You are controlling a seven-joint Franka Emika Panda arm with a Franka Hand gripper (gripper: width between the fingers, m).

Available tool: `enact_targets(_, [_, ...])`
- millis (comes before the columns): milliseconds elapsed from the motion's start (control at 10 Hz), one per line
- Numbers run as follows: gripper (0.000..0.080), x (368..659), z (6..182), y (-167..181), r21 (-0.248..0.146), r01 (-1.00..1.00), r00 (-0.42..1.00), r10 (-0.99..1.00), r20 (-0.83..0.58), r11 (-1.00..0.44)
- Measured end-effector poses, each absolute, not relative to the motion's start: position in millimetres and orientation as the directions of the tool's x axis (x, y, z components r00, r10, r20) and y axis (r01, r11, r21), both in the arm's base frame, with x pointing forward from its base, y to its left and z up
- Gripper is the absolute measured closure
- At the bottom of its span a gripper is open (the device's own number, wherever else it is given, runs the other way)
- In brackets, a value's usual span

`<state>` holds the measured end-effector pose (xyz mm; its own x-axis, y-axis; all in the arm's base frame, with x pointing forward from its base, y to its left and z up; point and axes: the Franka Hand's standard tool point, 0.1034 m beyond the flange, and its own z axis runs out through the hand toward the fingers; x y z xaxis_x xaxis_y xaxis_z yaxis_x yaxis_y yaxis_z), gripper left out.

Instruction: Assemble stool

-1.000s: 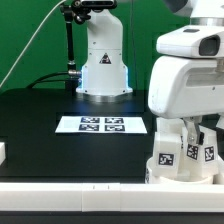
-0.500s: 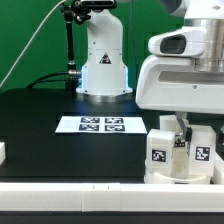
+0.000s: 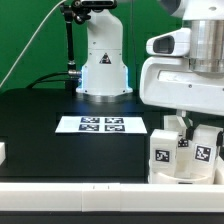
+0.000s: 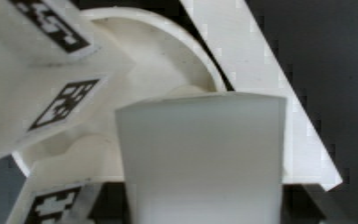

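The stool (image 3: 184, 152) sits at the near edge of the desk (image 3: 40, 125), on the exterior view's right, with tagged legs (image 3: 163, 150) standing up from the round seat (image 4: 158, 70), so the assembly looks well advanced. The pincer (image 3: 186, 122) hangs directly over it among the legs. It is clenched on a leg, but I cannot tell whether every leg is fully seated.

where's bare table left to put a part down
Free: the black table between the marker board and the small white piece at the exterior view's left edge. Crowded: the exterior view's right, where the gripper hangs over the tagged stool parts.
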<state>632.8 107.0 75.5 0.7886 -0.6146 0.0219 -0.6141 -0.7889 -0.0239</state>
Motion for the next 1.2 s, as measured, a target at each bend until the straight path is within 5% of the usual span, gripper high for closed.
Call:
enact_targets(700, [0.0459, 632.3, 75.3, 109.4, -0.055, -0.949, 0.313, -0.949, -0.030, -0.311])
enact_targets(900, [0.0459, 631.5, 74.9, 111.7, -0.082, -0.996, -0.022, -0.996, -0.085, 0.029])
enact_targets(1200, [0.0459, 633.0, 74.6, 112.4, -0.088, -0.940, -0.315, -0.939, -0.142, 0.329])
